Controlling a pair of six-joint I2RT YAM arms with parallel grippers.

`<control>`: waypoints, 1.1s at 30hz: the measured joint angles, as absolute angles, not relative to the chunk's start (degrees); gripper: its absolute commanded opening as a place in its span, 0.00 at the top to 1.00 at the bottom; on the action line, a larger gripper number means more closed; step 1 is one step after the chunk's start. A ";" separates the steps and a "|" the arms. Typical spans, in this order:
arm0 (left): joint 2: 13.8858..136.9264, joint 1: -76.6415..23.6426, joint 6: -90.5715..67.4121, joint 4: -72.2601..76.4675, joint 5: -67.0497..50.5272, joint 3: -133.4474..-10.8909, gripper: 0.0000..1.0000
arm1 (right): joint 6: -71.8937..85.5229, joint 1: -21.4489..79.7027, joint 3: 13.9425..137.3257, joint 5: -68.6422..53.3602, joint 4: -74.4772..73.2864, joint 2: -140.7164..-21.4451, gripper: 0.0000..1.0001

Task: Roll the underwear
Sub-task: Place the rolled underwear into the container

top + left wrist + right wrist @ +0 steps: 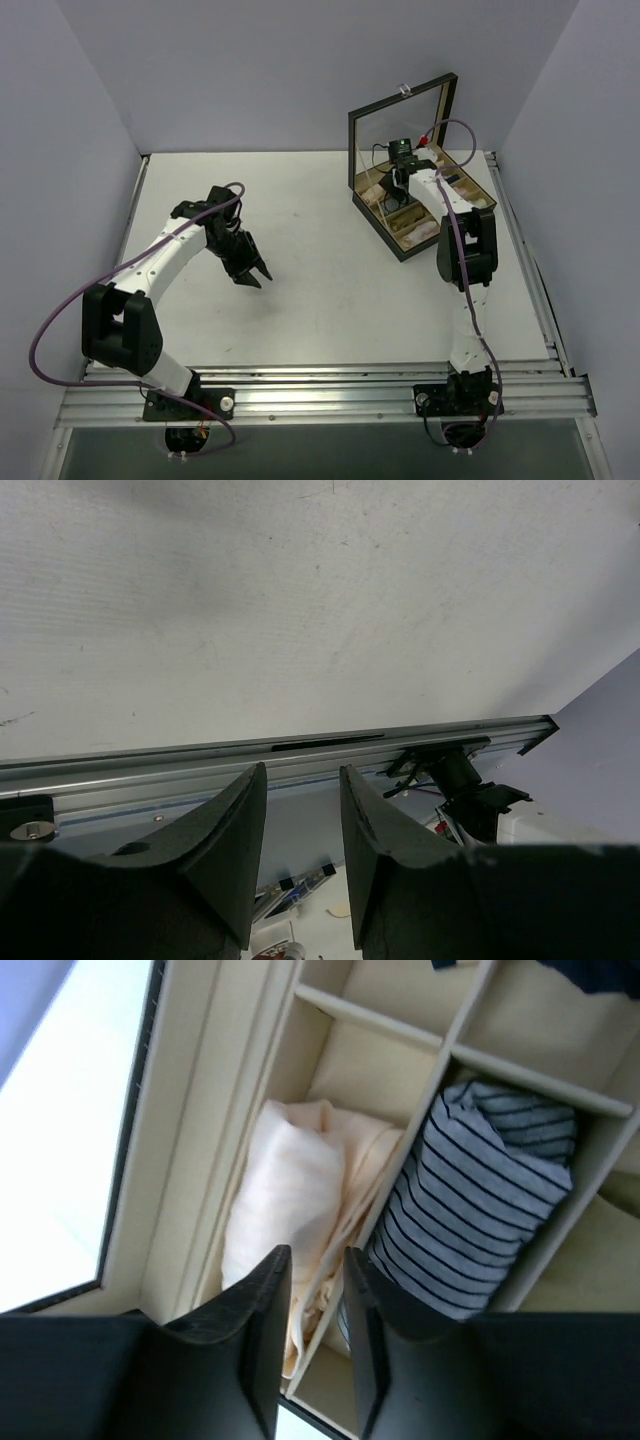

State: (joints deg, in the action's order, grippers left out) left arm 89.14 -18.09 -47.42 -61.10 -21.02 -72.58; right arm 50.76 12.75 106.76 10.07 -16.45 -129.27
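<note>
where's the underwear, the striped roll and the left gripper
underwear (285, 1190): right wrist view, middle of the peach cloth
striped roll (480, 1200): right wrist view, middle of its upper side
left gripper (255, 279): top external view, midway between its fingertips

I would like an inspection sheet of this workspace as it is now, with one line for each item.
Surface: white table, faint scuffs.
Job's things: pale peach underwear loosely bunched in a compartment of the open box, not yet rolled.
Clutter: striped grey roll in the next compartment; dark cloth further back.
Grippers: left gripper open above the table, holding nothing; right gripper down over the underwear, jaws narrow, grip unclear.
Cables: purple cable loops along the left arm, another along the right arm.
Surroundings: pale walls; metal rail at the near edge.
</note>
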 measured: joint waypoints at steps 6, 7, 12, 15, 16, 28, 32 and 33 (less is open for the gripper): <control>89.14 -18.28 -47.42 -61.10 -20.99 -72.58 0.57 | 49.30 11.99 106.76 7.94 -13.32 -129.27 0.80; 89.14 -18.28 -47.42 -61.10 -20.99 -72.60 0.57 | 49.17 11.99 106.76 7.64 -13.06 -129.27 0.81; 89.23 -18.28 -47.55 -61.12 -20.99 -72.66 0.57 | 48.88 12.03 109.27 6.37 -13.30 -130.76 0.84; 89.84 -18.28 -47.59 -61.08 -20.97 -73.25 0.57 | 48.75 12.05 111.87 6.37 -13.98 -133.12 0.85; 90.11 -18.28 -47.59 -61.08 -20.97 -73.47 0.57 | 48.75 12.05 111.87 6.37 -14.31 -133.58 0.86; 91.35 -18.28 -45.78 -62.35 -20.36 -79.09 0.57 | 45.98 10.83 111.81 3.31 -13.58 -134.21 0.86; 91.29 -18.28 -44.58 -63.22 -20.45 -81.87 0.56 | 41.98 10.44 116.16 1.13 -17.45 -134.21 0.83; 91.13 -18.28 -44.27 -63.02 -20.86 -83.07 0.56 | 40.93 10.35 118.45 0.93 -19.00 -134.10 0.83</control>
State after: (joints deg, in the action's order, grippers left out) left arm 91.13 -18.28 -44.27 -63.02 -20.86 -83.07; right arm 40.93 10.35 118.45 0.93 -19.00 -134.10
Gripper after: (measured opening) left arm 0.437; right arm 0.161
